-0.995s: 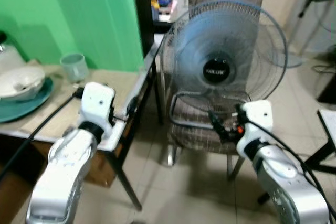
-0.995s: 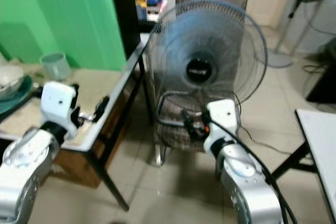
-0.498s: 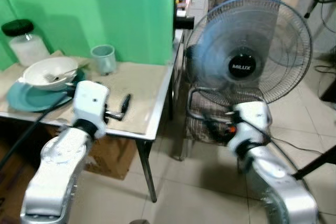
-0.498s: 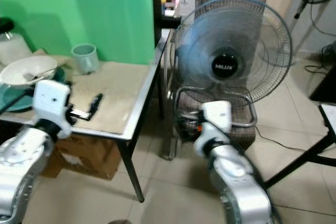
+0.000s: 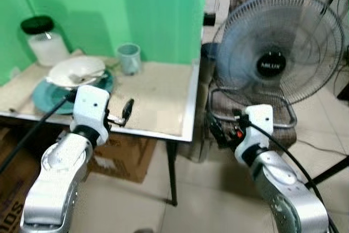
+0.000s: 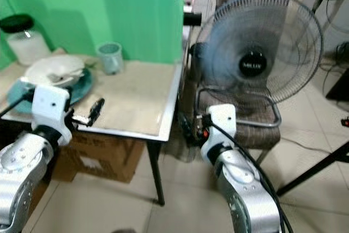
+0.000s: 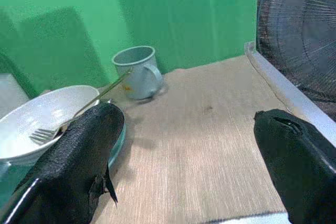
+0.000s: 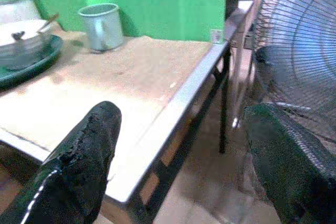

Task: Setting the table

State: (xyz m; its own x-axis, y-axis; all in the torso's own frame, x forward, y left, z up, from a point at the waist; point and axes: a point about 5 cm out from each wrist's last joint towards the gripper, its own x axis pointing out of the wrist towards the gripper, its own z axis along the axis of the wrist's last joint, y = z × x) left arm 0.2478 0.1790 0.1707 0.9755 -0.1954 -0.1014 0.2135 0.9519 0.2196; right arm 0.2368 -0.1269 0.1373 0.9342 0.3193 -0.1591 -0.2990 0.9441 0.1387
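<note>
Both grippers empty, fingers apart: left gripper (image 7: 184,166) over table (image 5: 158,94) front edge, right gripper (image 8: 178,156) off its corner. Bowl (image 5: 75,71) with fork stacked on teal plate (image 5: 43,95) at 10 o'clock, mug (image 5: 129,58) at 12 – likely staged for laying out

The table (image 5: 158,102) runs off the picture at its left end, so that end is unseen. The jar (image 5: 46,42) in the table's far left corner is blurred, its contents unreadable. The fork (image 7: 79,116) in the bowl (image 7: 37,121) is partly hidden behind a black finger (image 7: 73,166).
</note>
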